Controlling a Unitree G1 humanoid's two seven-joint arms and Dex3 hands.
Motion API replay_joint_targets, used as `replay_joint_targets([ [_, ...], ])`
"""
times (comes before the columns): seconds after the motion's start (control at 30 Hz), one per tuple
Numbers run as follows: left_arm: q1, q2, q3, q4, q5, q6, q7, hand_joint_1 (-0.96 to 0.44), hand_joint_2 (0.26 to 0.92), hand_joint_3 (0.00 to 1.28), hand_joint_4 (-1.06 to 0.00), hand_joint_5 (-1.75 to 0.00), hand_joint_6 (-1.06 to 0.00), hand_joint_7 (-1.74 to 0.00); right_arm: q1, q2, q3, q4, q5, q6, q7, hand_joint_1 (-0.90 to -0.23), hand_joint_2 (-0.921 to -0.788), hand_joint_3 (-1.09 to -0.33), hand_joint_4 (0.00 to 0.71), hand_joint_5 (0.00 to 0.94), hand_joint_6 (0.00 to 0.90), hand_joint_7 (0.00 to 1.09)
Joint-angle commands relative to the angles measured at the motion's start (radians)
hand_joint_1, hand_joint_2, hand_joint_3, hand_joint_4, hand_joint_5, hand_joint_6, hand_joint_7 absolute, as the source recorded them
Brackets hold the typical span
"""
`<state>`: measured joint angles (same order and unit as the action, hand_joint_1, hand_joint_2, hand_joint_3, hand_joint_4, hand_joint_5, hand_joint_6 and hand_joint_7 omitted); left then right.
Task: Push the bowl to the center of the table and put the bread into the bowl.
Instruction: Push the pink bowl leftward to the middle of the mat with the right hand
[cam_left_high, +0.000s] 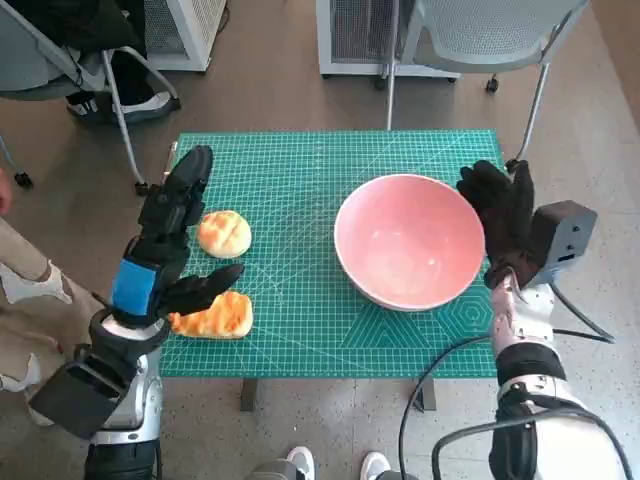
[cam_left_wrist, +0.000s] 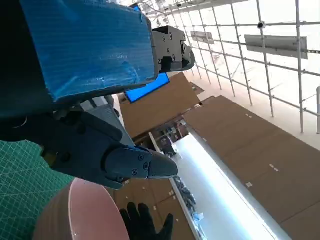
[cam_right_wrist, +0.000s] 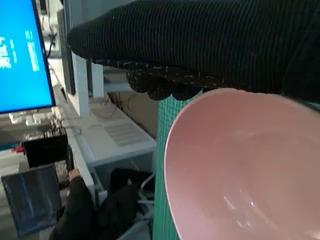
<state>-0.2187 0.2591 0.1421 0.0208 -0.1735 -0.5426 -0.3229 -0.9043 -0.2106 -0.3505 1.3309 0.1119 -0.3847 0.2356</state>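
Note:
A large pink bowl (cam_left_high: 410, 242) stands on the right half of the green mat (cam_left_high: 300, 180). My right hand (cam_left_high: 502, 215) in its black glove is upright against the bowl's right rim, holding nothing. The bowl (cam_right_wrist: 250, 165) fills the right wrist view under the glove (cam_right_wrist: 200, 40). Two golden breads lie at the left: a round one (cam_left_high: 224, 233) and a flatter one (cam_left_high: 215, 316) near the front edge. My left hand (cam_left_high: 172, 235) hovers over them with fingers spread, its thumb above the flatter bread. The left wrist view shows the bowl's rim (cam_left_wrist: 85, 215) and the glove (cam_left_wrist: 145, 225) beyond.
Chair legs (cam_left_high: 125, 110) stand on the floor behind the table's left corner, and a grey chair (cam_left_high: 490, 40) behind the right. A person's leg (cam_left_high: 20, 290) is at the left edge. A seated person (cam_right_wrist: 85, 210) and a monitor (cam_right_wrist: 22, 55) show in the right wrist view.

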Motion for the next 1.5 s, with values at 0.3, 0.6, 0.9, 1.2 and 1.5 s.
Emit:
replay_joint_targets([
  [0.3, 0.015, 0.002, 0.009, -0.024, 0.000, 0.006, 0.016, -0.58, 0.921, 0.25, -0.03, 0.00, 0.00, -0.33, -0.005, 0.030, -0.001, 0.013, -0.006, 0.018, 0.017, -0.559, -0.921, -0.806, 0.203, 0.007, 0.276, 0.09],
  [0.6, 0.021, 0.001, 0.013, -0.040, 0.001, 0.017, 0.024, -0.58, 0.921, 0.25, -0.02, 0.00, 0.00, -0.33, -0.025, 0.053, 0.006, 0.015, -0.012, 0.020, 0.009, -0.556, -0.921, -0.803, 0.204, 0.005, 0.274, 0.08],
  [0.9, 0.031, -0.001, 0.014, -0.061, 0.005, 0.030, 0.034, -0.58, 0.921, 0.25, -0.02, 0.00, 0.00, -0.33, -0.047, 0.075, 0.019, 0.015, -0.021, 0.024, -0.004, -0.558, -0.921, -0.802, 0.209, 0.005, 0.275, 0.07],
  [1.2, 0.052, -0.001, 0.020, -0.094, 0.005, 0.044, 0.044, -0.58, 0.921, 0.25, -0.02, 0.00, 0.00, -0.33, -0.069, 0.103, 0.028, 0.016, -0.027, 0.027, -0.010, -0.548, -0.921, -0.802, 0.213, 0.005, 0.278, 0.07],
  [1.5, 0.070, -0.003, 0.025, -0.113, 0.011, 0.048, 0.058, -0.57, 0.921, 0.26, -0.02, 0.00, 0.00, -0.32, -0.082, 0.126, 0.031, 0.015, -0.033, 0.028, -0.008, -0.528, -0.921, -0.811, 0.227, 0.010, 0.290, 0.07],
])
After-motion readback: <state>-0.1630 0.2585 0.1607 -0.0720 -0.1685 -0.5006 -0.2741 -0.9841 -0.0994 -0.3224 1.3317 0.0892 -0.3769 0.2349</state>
